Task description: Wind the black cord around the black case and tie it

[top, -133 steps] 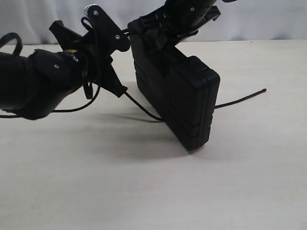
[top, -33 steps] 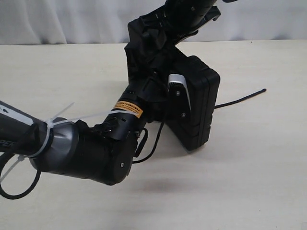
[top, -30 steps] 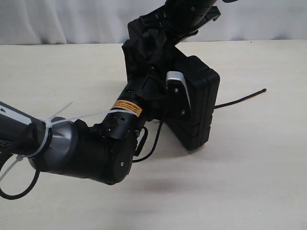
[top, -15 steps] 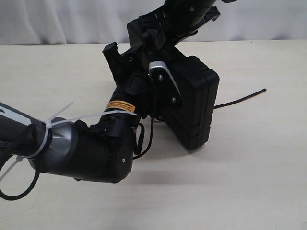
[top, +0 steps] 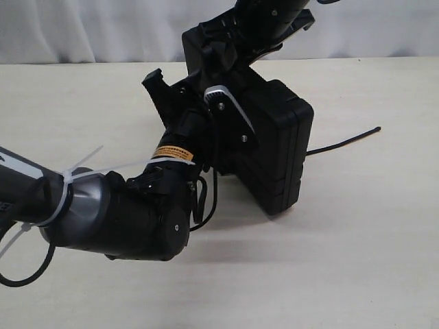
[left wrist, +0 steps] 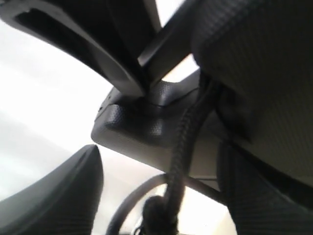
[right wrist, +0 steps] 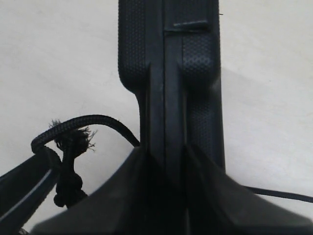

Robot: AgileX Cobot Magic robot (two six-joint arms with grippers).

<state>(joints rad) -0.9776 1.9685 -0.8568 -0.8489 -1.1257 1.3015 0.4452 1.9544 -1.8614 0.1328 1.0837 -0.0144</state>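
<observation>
The black case (top: pixel 274 151) stands tilted on one corner on the table, and my right gripper (top: pixel 236 38) is shut on its upper edge. In the right wrist view the two fingers (right wrist: pixel 122 191) pinch the case's rim (right wrist: pixel 195 58). The black cord (top: pixel 343 144) trails out to the right from behind the case. Its frayed, knotted end (right wrist: pixel 73 137) loops beside the rim. My left gripper (top: pixel 192 96) is open at the case's upper left. The braided cord (left wrist: pixel 183 147) hangs loose between its spread fingers (left wrist: pixel 54 196), knot low, beneath a case corner (left wrist: pixel 137 125).
My left arm (top: pixel 116 212), with white zip ties and looped glossy cables, crosses the front left of the table (top: pixel 357 260). A pale curtain (top: pixel 82 31) closes off the far edge.
My left gripper has opened and moved to the right, in against the case's side. The case, the right gripper and the cord's far end have stayed put.
</observation>
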